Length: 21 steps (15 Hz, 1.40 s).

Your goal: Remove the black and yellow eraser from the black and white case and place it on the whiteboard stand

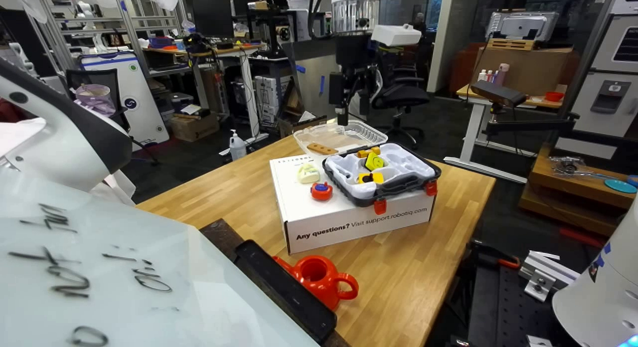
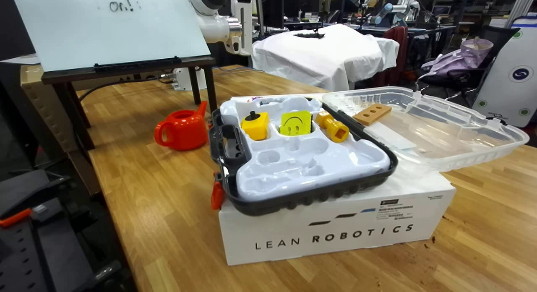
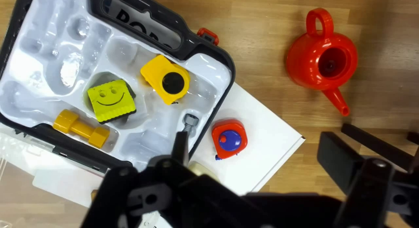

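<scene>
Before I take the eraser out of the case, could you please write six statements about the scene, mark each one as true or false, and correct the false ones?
The eraser lies in the case. True.
The eraser lies face down. False: it lies face up, as the wrist view shows.
The case is shut. False: its clear lid is open.
The end effector is open and holds nothing. True.
The case stands directly on the table. False: it rests on the white box.
The whiteboard stand carries dark writing. True.
</scene>
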Each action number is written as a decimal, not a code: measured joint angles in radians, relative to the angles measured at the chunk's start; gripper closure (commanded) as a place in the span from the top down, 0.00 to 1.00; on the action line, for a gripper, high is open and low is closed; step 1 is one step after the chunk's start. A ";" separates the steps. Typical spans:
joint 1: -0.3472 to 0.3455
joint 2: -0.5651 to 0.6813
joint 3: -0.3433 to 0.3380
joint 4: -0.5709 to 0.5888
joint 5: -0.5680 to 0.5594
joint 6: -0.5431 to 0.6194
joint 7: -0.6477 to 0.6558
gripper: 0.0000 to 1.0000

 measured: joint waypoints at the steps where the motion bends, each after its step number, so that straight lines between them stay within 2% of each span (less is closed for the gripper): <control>1: 0.000 0.000 0.000 0.000 0.000 0.000 0.000 1.00; 7: -0.009 0.029 -0.001 0.014 0.002 0.002 0.007 1.00; 15: -0.090 0.230 -0.034 0.180 0.068 0.003 0.136 1.00; 17: -0.105 0.245 -0.041 0.194 0.084 0.002 0.178 1.00; 21: -0.105 0.246 -0.039 0.194 0.085 0.002 0.180 1.00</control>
